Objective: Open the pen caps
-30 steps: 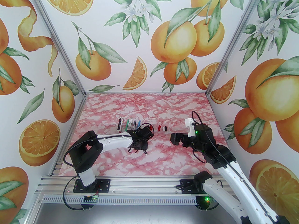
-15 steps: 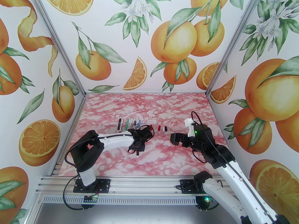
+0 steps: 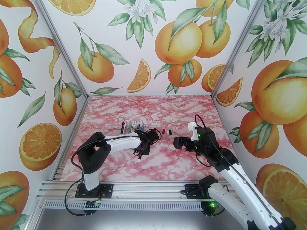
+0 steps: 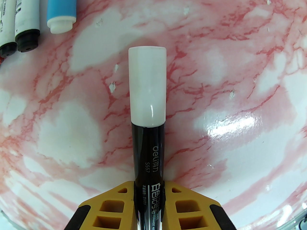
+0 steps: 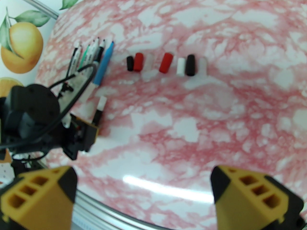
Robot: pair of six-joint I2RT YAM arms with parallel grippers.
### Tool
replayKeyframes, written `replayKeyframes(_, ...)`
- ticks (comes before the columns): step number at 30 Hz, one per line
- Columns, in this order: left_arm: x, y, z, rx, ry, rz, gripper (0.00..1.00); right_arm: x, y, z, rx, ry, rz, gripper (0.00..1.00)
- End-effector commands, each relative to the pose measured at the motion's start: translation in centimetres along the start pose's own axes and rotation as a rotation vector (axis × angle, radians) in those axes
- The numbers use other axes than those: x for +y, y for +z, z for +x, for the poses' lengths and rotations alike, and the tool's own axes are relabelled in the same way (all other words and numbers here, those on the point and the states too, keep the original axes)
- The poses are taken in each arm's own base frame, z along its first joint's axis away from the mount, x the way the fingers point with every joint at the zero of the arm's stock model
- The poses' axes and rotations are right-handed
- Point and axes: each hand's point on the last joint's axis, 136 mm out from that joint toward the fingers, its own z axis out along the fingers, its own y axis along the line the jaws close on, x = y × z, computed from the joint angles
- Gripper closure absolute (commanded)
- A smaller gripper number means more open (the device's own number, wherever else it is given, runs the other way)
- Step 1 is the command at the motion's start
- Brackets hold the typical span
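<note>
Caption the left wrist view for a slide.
Left gripper clamps a black pen by its barrel, white cap on, pink marble table beyond.

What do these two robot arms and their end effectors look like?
The left arm and right arm share glossy white shells, black joints and looping black cables; a green light glows on the right one. The left end effector and right end effector each have blocky yellow fingers with rectangular cut-outs and black trim.

— What lettering can you read from your desk?
— On my left wrist camera, the black pen (image 4: pixel 148 157) carries "deli", "S557" and large white Chinese characters along its barrel.
— Anything else?
— A white pen (image 4: pixel 25 11) at top left bears a barcode. I can't read its small print.
</note>
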Motion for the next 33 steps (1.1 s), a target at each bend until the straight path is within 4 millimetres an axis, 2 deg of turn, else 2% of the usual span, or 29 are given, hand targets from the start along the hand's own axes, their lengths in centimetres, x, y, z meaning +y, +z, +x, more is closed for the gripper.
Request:
replayKeyframes(1,-2.1,-4.0,-3.2,-0.143,0.046,0.17,0.83,1.6,1.0,-0.6,-0.02,0.09,-0.103,0.08)
replayKeyframes(8,-5.8,-10.8,-5.0,-0.332,0.148,0.581,0.84,2.8,2.7,-2.1,-0.069,0.22,-0.207,0.2)
replayKeyframes(11,-6.7,-13.3,-5.1,-0.389,0.197,0.73,0.85,3.8,3.1,-2.8,-0.081,0.238,-0.259,0.26)
replayKeyframes(14,-7.4,-14.8,-5.0,-0.408,0.246,0.833,0.85,4.8,3.5,-3.4,-0.087,0.239,-0.293,0.29)
replayKeyframes(17,-8.3,-15.8,-4.7,-0.4,0.283,0.906,0.85,6.0,4.0,-3.7,-0.083,0.224,-0.322,0.32)
replayKeyframes(22,-9.1,-16.2,-4.7,-0.395,0.308,0.953,0.85,7.4,4.6,-3.9,-0.076,0.202,-0.337,0.34)
replayKeyframes(30,-10.3,-15.7,-4.0,-0.361,0.337,0.974,0.85,8.0,5.3,-4.4,-0.082,0.198,-0.35,0.42)
replayKeyframes(33,-10.6,-15.7,-3.9,-0.356,0.346,0.97,0.85,8.1,5.4,-4.6,-0.084,0.199,-0.349,0.48)
